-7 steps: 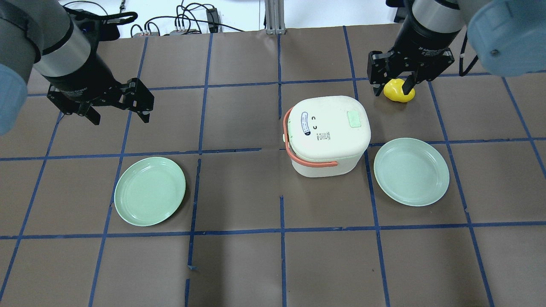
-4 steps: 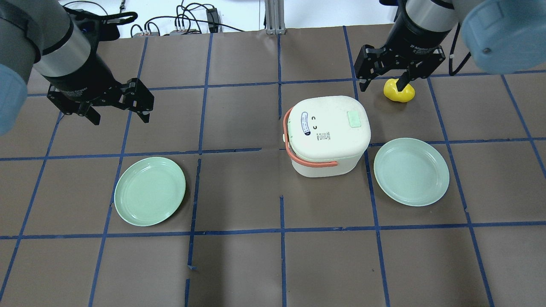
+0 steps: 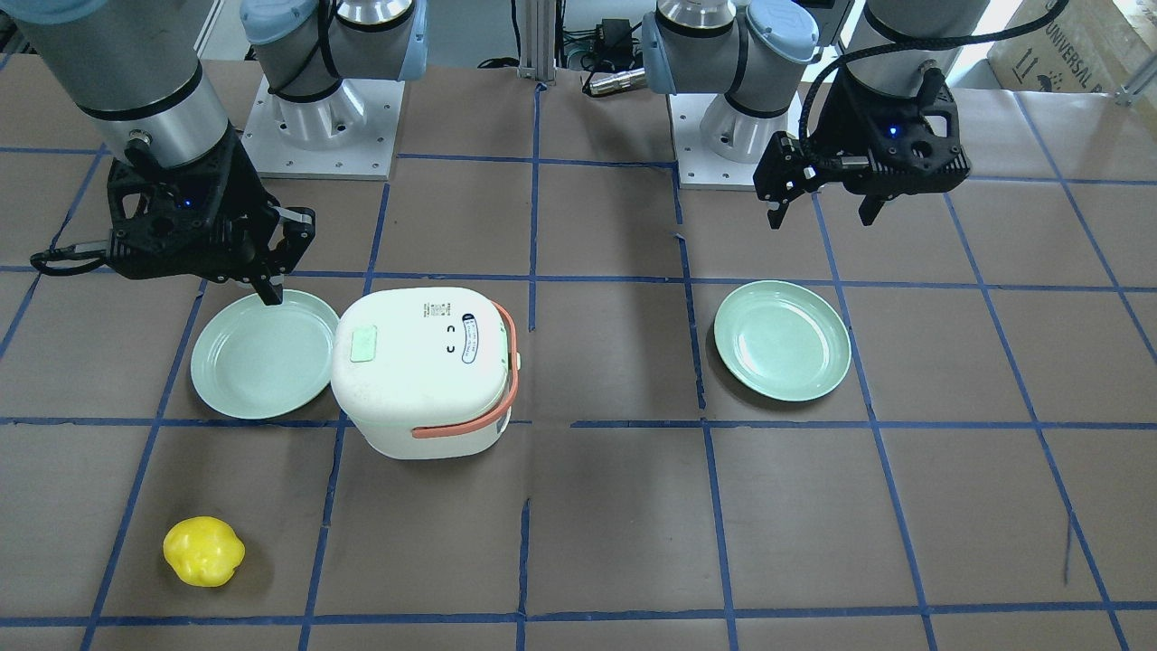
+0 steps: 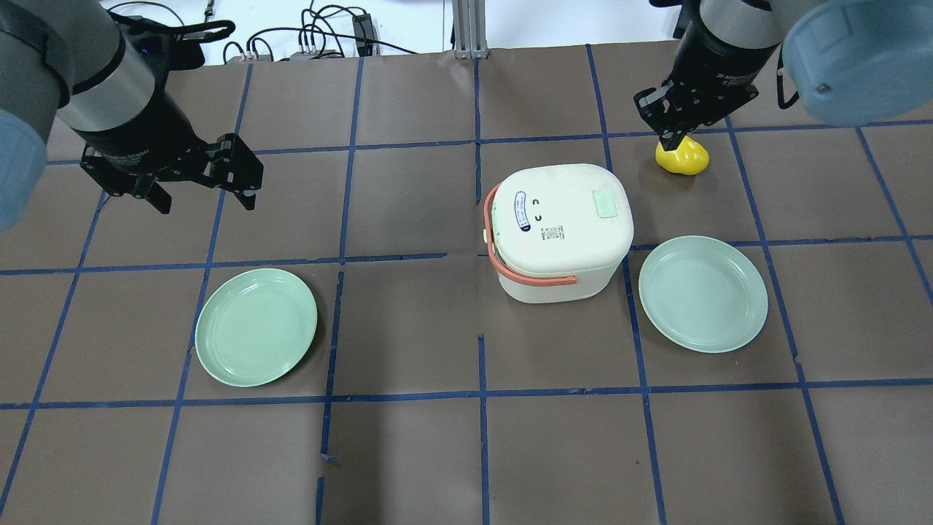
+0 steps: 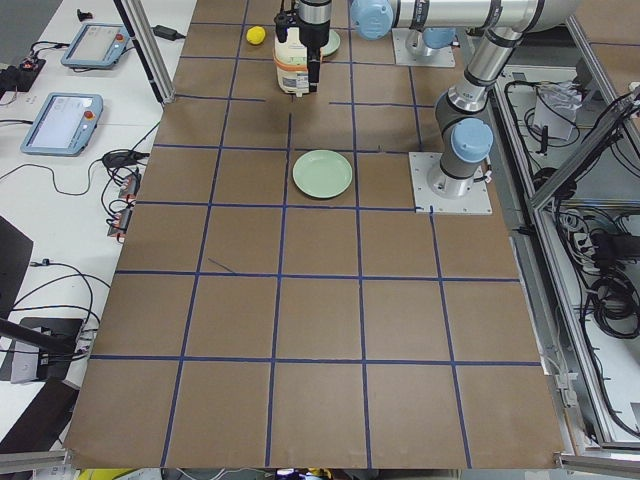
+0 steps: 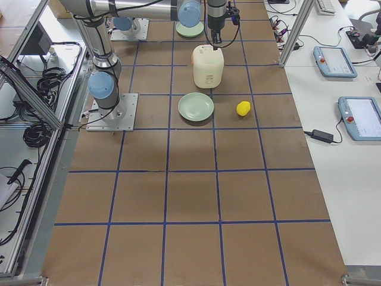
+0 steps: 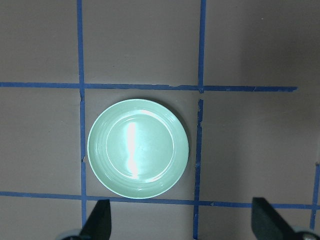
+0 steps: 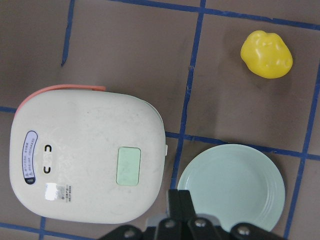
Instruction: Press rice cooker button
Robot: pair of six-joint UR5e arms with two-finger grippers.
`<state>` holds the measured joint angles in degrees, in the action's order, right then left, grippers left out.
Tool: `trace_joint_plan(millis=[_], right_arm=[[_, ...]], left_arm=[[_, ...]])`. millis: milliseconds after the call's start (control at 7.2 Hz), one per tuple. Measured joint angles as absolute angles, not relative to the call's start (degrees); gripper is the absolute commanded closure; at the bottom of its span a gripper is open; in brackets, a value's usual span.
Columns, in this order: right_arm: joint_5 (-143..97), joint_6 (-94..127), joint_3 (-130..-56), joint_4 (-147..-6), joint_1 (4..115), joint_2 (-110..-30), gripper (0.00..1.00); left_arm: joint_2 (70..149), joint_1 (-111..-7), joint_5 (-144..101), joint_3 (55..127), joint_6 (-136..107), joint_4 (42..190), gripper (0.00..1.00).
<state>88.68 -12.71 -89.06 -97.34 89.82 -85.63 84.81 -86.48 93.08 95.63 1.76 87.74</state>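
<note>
The white rice cooker (image 4: 561,233) with an orange handle stands right of centre; its pale green button (image 4: 605,203) is on the lid. It also shows in the front view (image 3: 420,366) and the right wrist view (image 8: 87,157), button (image 8: 128,166) facing up. My right gripper (image 4: 672,137) is shut and empty, raised in the air; in its wrist view the gripper (image 8: 181,200) hangs between the cooker's edge and a plate. My left gripper (image 4: 204,198) is open and empty, high over the left side, also seen from the front (image 3: 823,217).
A yellow toy fruit (image 4: 685,159) lies beyond the cooker on the right. One green plate (image 4: 703,293) lies just right of the cooker, another (image 4: 256,327) on the left, under the left wrist camera (image 7: 137,147). Blue tape lines grid the brown table.
My right gripper has closed its fingers and turned at the wrist while staying over the far right area. The left arm and the cooker have not moved.
</note>
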Motion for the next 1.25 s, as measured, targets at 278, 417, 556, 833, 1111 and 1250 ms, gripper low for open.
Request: trace_joint_plan(millis=[278,417,556,833,1111,1250], right_arm=[[89.35,-15.38,-89.1,-96.84,89.83,-85.61,0.01],[89.04,-15.06,-89.12,-96.99,89.82,-85.61,0.21],[87.86,-14.45,-89.12,-97.04,89.82,-85.65,0.64],[86.53,-13.88,-89.12,-97.19,89.84,-85.57,0.96],[86.62,-13.25,-89.0,-98.91,89.86,-84.39,0.94],[86.64,-13.12,-89.21,-99.62,89.92,-83.47,0.94]], left_arm=[[84.8,-86.48,93.08,95.63,1.76,87.72,0.0],[84.79,-86.48,93.08,95.63,1.76,87.72,0.0],[84.79,-86.48,93.08,95.62,1.76,87.72,0.0],[84.81,-86.48,93.08,95.63,1.76,87.73,0.0],[84.81,-86.48,93.08,95.62,1.76,87.75,0.0],[84.81,-86.48,93.08,95.62,1.76,87.76,0.0]])
